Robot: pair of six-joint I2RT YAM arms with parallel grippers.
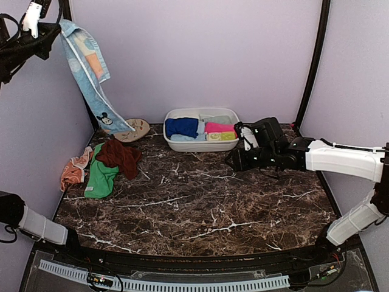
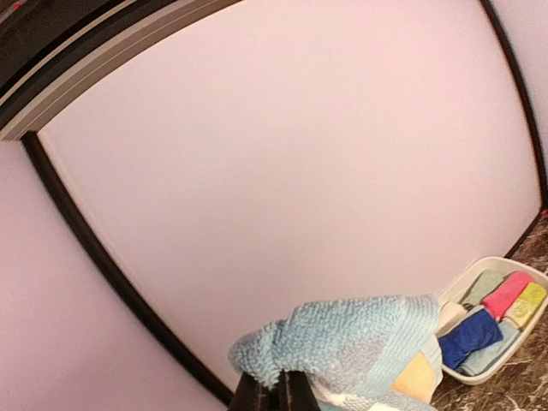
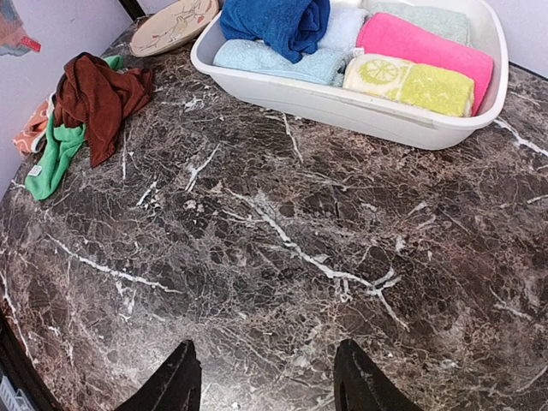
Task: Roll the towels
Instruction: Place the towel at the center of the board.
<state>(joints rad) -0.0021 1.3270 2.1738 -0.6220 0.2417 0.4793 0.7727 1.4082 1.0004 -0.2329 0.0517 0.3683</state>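
High at the top left, my left gripper (image 1: 56, 29) (image 2: 274, 392) is shut on a corner of a light blue towel (image 1: 88, 70) (image 2: 364, 338). The towel hangs down to the table's back left. A rust-brown towel (image 1: 120, 156) (image 3: 98, 96) lies crumpled on a green towel (image 1: 99, 177) (image 3: 53, 158), with a peach one (image 1: 74, 171) beside them at the left edge. My right gripper (image 1: 231, 160) (image 3: 270, 381) is open over bare marble in front of the tub, nothing between its fingers.
A white oval tub (image 1: 200, 146) (image 3: 342, 107) at the back centre holds rolled towels: royal blue (image 1: 182, 126) (image 3: 282, 21), pink (image 1: 219, 127) (image 3: 419, 47) and lemon-print yellow (image 3: 411, 81). A cream leaf-pattern plate (image 1: 138, 129) (image 3: 171, 24) sits left of it. Purple walls enclose the table.
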